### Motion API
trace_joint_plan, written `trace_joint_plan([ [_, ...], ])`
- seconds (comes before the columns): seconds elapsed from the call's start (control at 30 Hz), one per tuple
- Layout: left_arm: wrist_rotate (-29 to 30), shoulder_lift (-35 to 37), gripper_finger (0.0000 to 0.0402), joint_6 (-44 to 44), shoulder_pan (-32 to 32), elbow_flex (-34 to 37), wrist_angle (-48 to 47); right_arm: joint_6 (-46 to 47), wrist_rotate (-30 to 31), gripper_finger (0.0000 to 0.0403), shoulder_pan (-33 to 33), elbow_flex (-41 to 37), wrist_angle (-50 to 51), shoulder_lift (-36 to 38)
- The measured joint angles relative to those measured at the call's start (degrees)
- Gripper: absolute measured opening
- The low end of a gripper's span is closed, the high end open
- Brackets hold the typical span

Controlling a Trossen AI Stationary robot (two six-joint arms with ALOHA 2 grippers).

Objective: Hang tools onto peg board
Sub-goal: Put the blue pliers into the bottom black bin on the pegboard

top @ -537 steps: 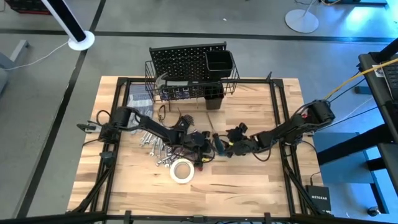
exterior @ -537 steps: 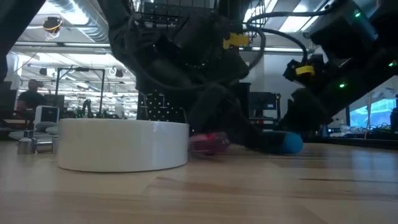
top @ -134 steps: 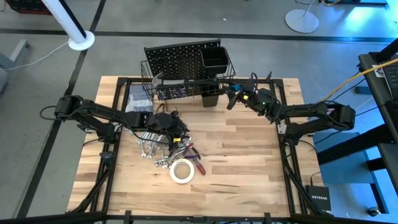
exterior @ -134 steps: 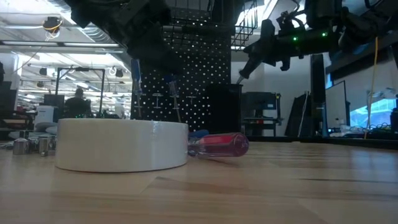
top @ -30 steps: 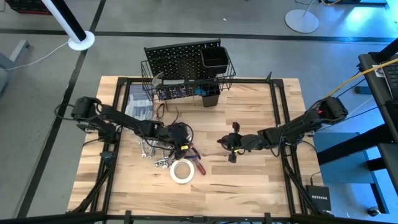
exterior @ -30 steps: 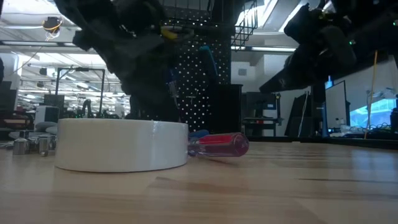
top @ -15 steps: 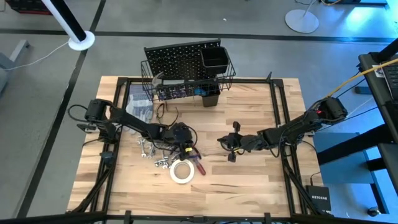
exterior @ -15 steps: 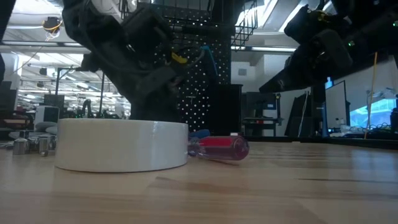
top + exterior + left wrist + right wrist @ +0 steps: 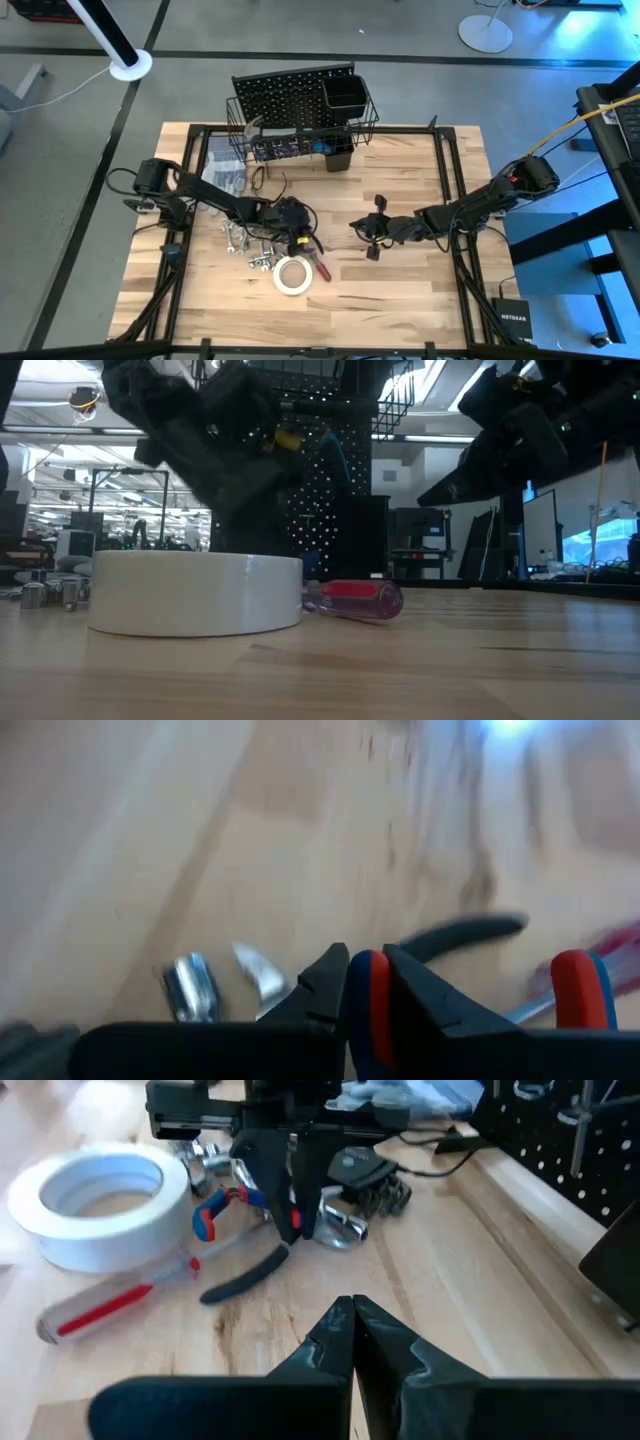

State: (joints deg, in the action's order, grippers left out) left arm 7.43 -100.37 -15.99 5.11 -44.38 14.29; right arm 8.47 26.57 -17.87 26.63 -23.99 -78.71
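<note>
The black peg board (image 9: 290,95) stands at the far edge with its wire basket (image 9: 300,138) and square cup (image 9: 350,95). Near the table's middle lie silver wrenches (image 9: 245,245), a white tape roll (image 9: 292,275) and a red-handled screwdriver (image 9: 110,1305). My left gripper (image 9: 297,240) is down among them, just beyond the tape roll, shut on red-and-blue-handled pliers (image 9: 215,1212). My right gripper (image 9: 358,228) hovers shut, holding nothing, to the right of the tools, pointing at them. My left gripper pinches one red-and-blue handle of the pliers (image 9: 368,995) between its two fingers (image 9: 283,1200). The fingers come from above, slanting down. The other handle (image 9: 578,982) sticks out to one side, low over the wood next to the tape roll. I cannot tell whether the pliers rest on the table.
A dark curved tool part (image 9: 245,1275) lies between the pliers and the screwdriver. Grey gloves (image 9: 225,170) lie at the far left, in front of the peg board. Bare wood stretches over the table's right half and along its near edge.
My left gripper has risen a little and shifted left and farther back, over the pile of tools.
</note>
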Motion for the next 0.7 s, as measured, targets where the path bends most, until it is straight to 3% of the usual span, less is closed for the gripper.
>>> trace_joint_plan([
  [0.2,2.49,8.38,0.0035,2.33,0.88,-0.20,0.89,0.49,-0.09,0.0010,-0.11,-0.02,-0.15,5.13],
  [0.43,10.18,16.71,0.0036,11.02,2.19,0.05,7.84,6.42,-0.46,0.0015,-0.11,-0.02,-5.29,6.56],
  [0.6,19.21,15.48,0.0036,13.41,2.44,1.78,20.16,8.05,-0.64,0.0074,-0.11,-0.02,-16.35,1.01],
  [0.7,23.76,14.00,0.0036,13.92,2.34,2.01,20.88,9.25,-0.57,0.0121,-0.11,-0.02,-24.73,-3.39],
])
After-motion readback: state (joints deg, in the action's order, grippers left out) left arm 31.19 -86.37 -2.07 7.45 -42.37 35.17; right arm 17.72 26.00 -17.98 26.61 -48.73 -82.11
